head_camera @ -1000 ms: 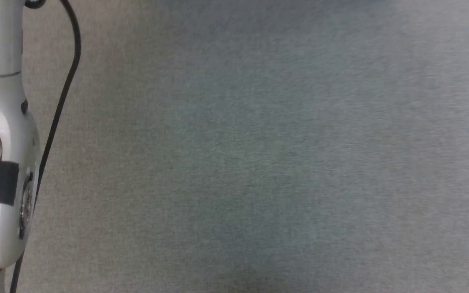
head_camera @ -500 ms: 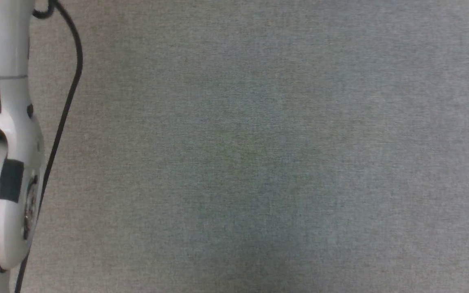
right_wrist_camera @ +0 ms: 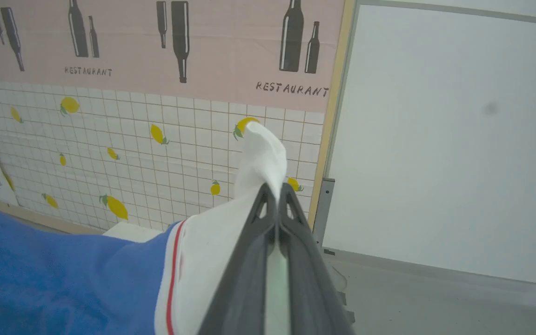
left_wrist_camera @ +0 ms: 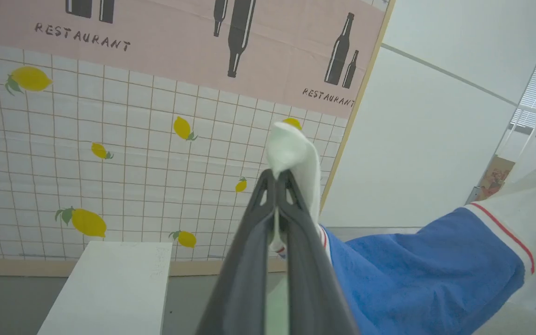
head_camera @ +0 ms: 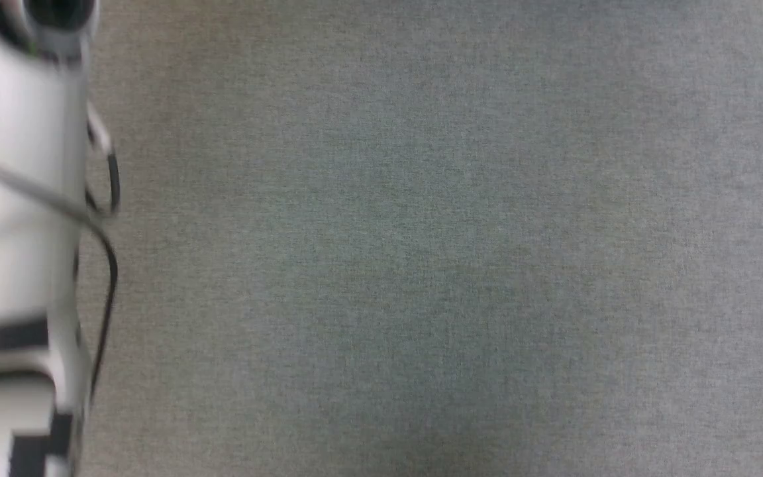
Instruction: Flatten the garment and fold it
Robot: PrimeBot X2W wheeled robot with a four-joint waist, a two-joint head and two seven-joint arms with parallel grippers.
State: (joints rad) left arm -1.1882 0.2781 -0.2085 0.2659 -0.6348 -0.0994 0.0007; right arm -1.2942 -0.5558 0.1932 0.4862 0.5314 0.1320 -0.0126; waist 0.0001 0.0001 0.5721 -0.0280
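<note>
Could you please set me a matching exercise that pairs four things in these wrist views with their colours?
Things:
1 shirt, main part
2 lemons printed on the wall
3 bottles printed on the wall
4 box by the wall

Colours:
A white
B dark grey
C blue
D yellow

Pairs: 1-C; 2-D; 3-B; 4-A

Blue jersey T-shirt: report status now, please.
Left gripper shut on white sleeve of royal-blue jersey T-shirt. Right gripper shut on other sleeve. Shirt held up between them. White block apart, below.
</note>
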